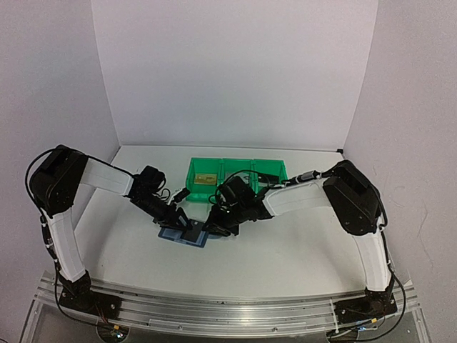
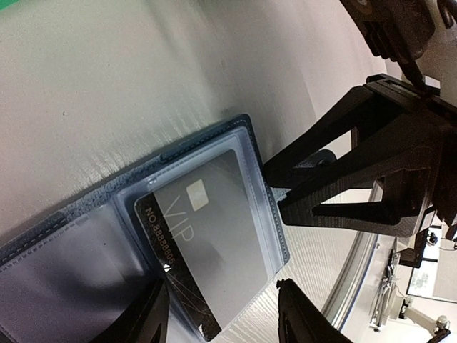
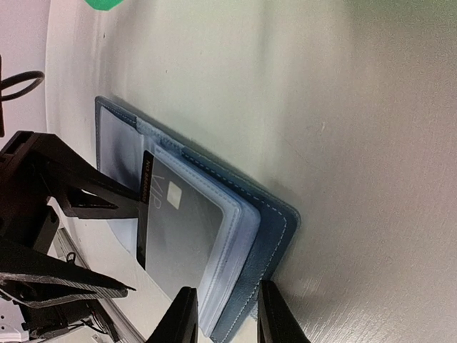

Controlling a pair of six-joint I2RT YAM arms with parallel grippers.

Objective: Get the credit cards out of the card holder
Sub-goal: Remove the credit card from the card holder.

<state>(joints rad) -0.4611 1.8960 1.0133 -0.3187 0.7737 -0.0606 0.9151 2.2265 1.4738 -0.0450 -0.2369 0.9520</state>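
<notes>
The blue card holder lies open on the table between both arms. A dark silver-grey credit card marked VIP sits in its clear sleeve, one long edge sticking out. My left gripper is open, its fingers on either side of that exposed edge without gripping it. My right gripper is partly open at the holder's far edge, its fingers astride sleeves and cover together. A tan-gold card lies in the left green bin.
A row of green bins stands just behind the two grippers. White walls enclose the table at the back and sides. The metal rail with the arm bases runs along the near edge.
</notes>
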